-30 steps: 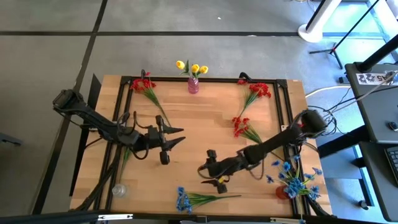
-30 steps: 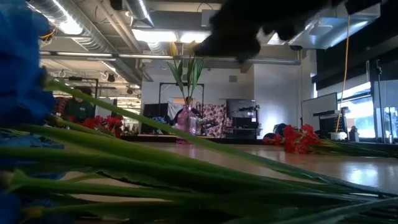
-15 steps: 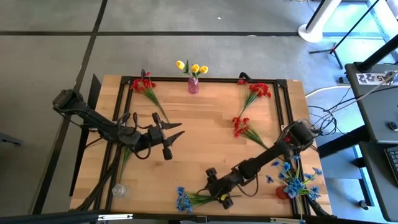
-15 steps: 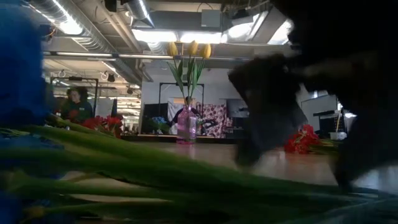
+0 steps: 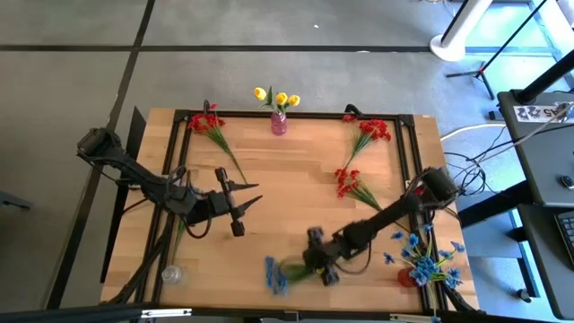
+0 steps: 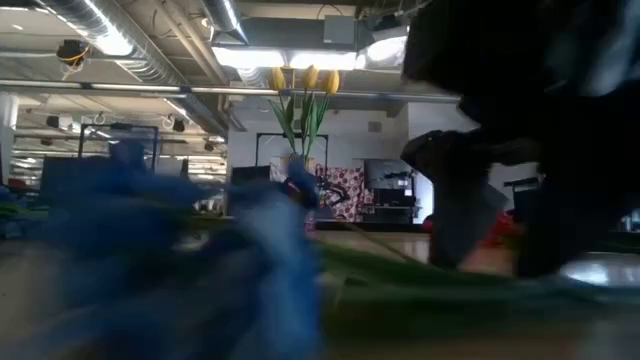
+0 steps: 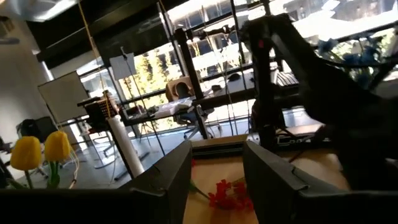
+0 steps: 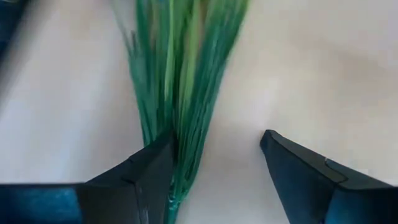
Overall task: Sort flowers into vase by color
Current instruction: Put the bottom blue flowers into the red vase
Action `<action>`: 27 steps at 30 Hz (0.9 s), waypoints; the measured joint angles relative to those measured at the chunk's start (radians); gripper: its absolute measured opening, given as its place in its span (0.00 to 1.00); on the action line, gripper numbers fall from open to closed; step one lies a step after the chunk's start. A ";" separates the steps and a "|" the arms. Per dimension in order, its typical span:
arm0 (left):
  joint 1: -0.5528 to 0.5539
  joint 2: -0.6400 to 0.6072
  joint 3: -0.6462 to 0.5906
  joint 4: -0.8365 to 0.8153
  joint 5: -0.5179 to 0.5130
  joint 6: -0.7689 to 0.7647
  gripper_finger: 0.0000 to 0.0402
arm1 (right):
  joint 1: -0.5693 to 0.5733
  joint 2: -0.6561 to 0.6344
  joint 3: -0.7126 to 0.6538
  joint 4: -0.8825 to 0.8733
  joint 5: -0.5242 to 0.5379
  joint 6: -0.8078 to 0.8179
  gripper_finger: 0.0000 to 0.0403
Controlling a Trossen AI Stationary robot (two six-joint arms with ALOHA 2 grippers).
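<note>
Left gripper (image 5: 244, 202) hung open over the surface (image 5: 296, 179) left of centre, holding nothing. Blue flower (image 5: 277, 274) lay near the front edge, bloom blurred, green stems (image 8: 180, 74) bunched; long axis ran left-right, bloom pointing left. Right gripper (image 5: 320, 266) sat at its stem end, open, one finger (image 8: 149, 171) touching the stems. Red flowers (image 5: 352, 182) lay right of centre, yellow tulips (image 5: 276, 97) stood in a vase (image 5: 279, 123) at the back edge. Bare wood between.

Even overhead light on desk (image 5: 296, 193), soft shadows. Low view: ceiling strip lamps (image 6: 290, 57) glare, blue flowers (image 6: 200, 260) smeared w/ motion blur, right arm (image 6: 520, 120) dark silhouette. Left wrist view backlit by windows (image 7: 205, 56). Right wrist view: green stems (image 8: 180, 81) blurred.
</note>
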 joint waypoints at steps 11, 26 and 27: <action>-0.086 0.000 0.000 -0.006 0.004 -0.036 0.35 | -0.142 -0.199 -0.001 -0.092 0.076 -0.037 0.62; -0.103 0.000 0.001 -0.038 0.033 -0.117 0.35 | -0.199 0.053 0.004 0.098 0.203 0.140 0.61; -0.103 0.000 0.001 -0.038 0.034 -0.116 0.35 | -0.202 0.063 0.005 0.105 0.198 0.141 0.61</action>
